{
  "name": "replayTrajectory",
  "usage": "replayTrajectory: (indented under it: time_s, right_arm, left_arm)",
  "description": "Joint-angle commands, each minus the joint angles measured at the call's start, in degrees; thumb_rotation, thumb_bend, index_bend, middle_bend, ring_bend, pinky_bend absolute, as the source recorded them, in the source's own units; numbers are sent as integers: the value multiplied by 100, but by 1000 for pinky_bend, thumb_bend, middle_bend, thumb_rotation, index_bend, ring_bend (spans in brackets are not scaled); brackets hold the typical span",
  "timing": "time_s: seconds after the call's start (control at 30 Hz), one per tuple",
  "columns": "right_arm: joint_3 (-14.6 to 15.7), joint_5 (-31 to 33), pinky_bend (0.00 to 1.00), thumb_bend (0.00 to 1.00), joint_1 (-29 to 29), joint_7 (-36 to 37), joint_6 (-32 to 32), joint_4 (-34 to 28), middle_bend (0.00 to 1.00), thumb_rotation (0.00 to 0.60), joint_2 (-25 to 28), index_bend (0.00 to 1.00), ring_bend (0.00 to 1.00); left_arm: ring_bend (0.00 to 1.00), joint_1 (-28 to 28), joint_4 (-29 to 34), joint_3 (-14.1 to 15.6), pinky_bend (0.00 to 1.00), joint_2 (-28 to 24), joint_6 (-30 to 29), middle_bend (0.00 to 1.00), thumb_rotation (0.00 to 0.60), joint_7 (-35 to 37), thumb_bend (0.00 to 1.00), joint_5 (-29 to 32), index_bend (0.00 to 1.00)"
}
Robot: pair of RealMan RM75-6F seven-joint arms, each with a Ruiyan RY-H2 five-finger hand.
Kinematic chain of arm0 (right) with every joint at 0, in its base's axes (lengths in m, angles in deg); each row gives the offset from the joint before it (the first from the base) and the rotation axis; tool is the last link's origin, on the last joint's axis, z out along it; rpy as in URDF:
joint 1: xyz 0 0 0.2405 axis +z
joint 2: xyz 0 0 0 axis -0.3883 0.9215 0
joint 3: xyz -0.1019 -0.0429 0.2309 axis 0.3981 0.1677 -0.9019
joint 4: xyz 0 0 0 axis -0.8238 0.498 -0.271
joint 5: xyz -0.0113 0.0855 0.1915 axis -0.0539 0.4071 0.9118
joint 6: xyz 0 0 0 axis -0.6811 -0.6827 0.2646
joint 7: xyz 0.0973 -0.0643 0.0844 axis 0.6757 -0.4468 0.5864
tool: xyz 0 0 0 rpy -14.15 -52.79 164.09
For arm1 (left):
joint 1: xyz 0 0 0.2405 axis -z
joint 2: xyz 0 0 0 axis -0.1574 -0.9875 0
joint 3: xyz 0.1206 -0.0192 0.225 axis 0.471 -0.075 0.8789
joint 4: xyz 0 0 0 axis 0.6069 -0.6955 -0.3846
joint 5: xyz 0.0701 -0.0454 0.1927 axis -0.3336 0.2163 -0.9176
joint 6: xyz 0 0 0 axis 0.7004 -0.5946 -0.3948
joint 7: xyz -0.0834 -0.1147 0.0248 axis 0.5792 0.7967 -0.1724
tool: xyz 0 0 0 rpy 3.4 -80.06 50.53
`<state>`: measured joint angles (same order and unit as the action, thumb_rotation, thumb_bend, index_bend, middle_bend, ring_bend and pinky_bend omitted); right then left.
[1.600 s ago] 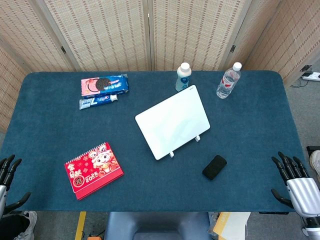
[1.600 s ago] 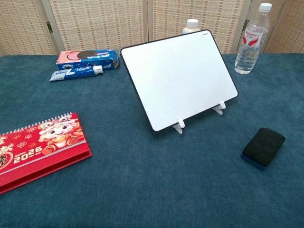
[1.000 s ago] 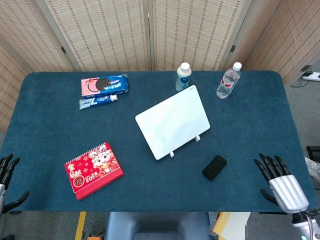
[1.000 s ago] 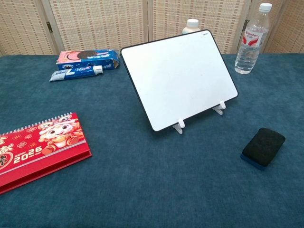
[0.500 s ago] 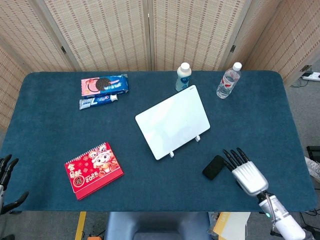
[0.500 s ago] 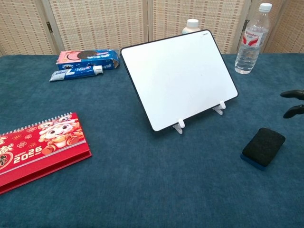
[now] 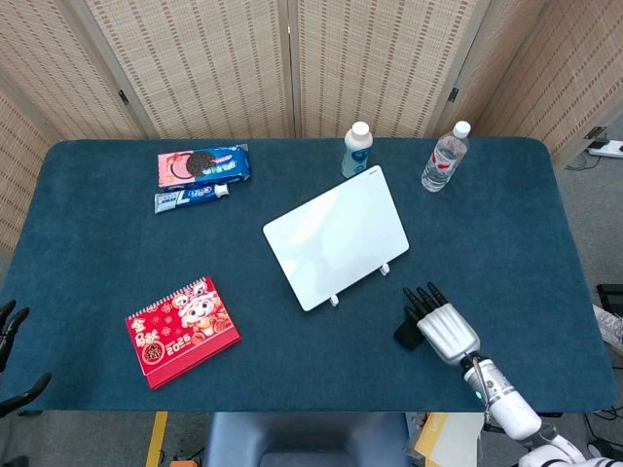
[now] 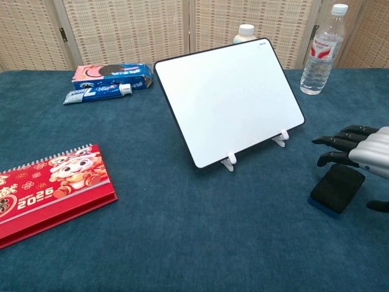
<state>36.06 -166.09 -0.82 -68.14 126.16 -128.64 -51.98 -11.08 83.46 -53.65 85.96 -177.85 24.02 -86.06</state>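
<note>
My right hand (image 7: 440, 328) hovers over a black eraser (image 7: 408, 334) near the table's front right, palm down with fingers spread and nothing held. In the chest view the right hand (image 8: 357, 149) is just above the eraser (image 8: 336, 189), its fingertips pointing left; I cannot tell if they touch. A white board (image 7: 336, 236) leans on small white stands at mid-table, just left of the hand. My left hand (image 7: 9, 329) shows only at the left edge above the table, fingers apart and empty.
A red 2026 desk calendar (image 7: 181, 331) lies front left. A cookie box (image 7: 204, 163) and toothpaste tube (image 7: 191, 197) lie back left. A white bottle (image 7: 357, 150) and a water bottle (image 7: 445, 157) stand behind the board. The blue cloth table (image 7: 526, 224) fronts woven screens.
My right hand has come from the table's front right corner leftward and inward, and is now over the eraser. The left hand has stayed nearly still at the left edge.
</note>
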Motion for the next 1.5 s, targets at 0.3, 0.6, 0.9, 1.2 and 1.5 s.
replayTrajectory:
  time_s: [0.3,0.6,0.9,1.2,1.5]
  right_arm:
    - [51,440,53,269,201,-432,-54,223,40,600,-357,305,98]
    - [78,80,137,268,148,-66,611,565,161,600,-547,551,207]
    - [-183,-468,172,268,33,693,1781,1096,226,600,-872,574,268]
    - [-964,-650,171,268,727,1604,2541,3004,233,600,-2607,574,262]
    - [-1470,-447,171,268,1638,1810,2393,4435,230,600,-3662,574,247]
  left_arm:
    - [56,-29,-20,9,52,-24,-61,54,600,79,240,-42,0]
    - [56,-37,-40,10,53,-29,-84,54,600,112,240,-61,0]
    - [56,-16,-24,8,53,-6,-25,54,600,48,240,-43,0]
    - [56,-18,-17,32,52,-14,-5,54,600,41,240,-60,0]
    - [56,-18,-32,79,53,-66,-17,54,600,186,240,-151,0]
